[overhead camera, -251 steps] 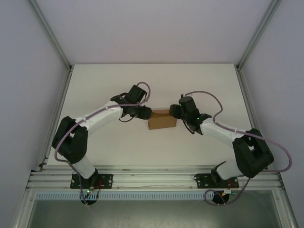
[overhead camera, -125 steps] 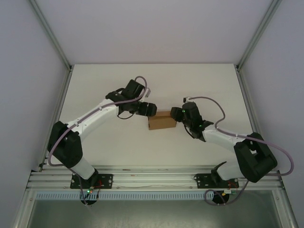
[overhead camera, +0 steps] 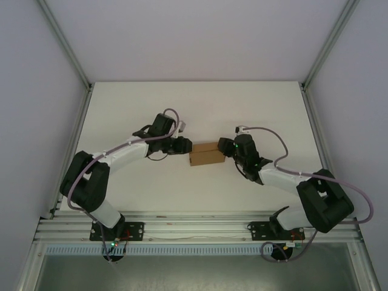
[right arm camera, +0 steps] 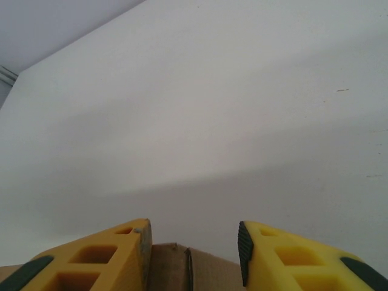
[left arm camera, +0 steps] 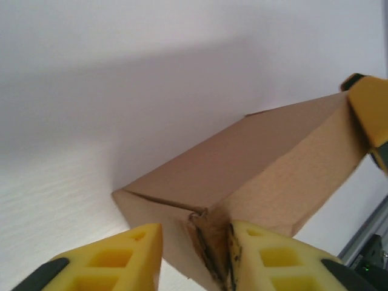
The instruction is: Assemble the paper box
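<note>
- Brown cardboard was seen mid-table: the paper box [overhead camera: 207, 154], folded into a low block, was flanked by both grippers.
- Bare white table [overhead camera: 200, 103] was left on every side, its edges well apart from the box.
- The left gripper [overhead camera: 186, 147] was spread around one end, where a rough flap seam was exposed.
- The right gripper [overhead camera: 224, 147] was spread at the opposite end.

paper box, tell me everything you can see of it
The plain brown cardboard paper box is a small rectangular block lying flat in the middle of the white table, long side running left to right. Its left end shows a creased, rough seam. The left gripper sits at that end, jaws apart; the right gripper at the other.
</note>
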